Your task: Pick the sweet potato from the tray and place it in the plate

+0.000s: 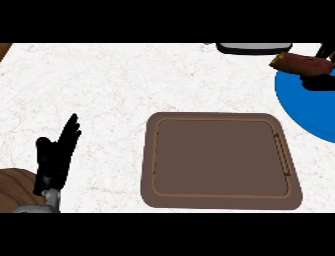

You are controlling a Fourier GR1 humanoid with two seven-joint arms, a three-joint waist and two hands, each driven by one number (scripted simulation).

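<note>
Holding the sweet potato over the plate's far rim, the right hand's fingers curl round it (releasing here risks it rolling off).

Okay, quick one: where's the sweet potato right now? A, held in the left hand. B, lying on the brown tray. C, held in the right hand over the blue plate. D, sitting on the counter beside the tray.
C: the right hand curls round the sweet potato above the blue plate.

The tray lies left of the plate, seemingly just apart.
</note>
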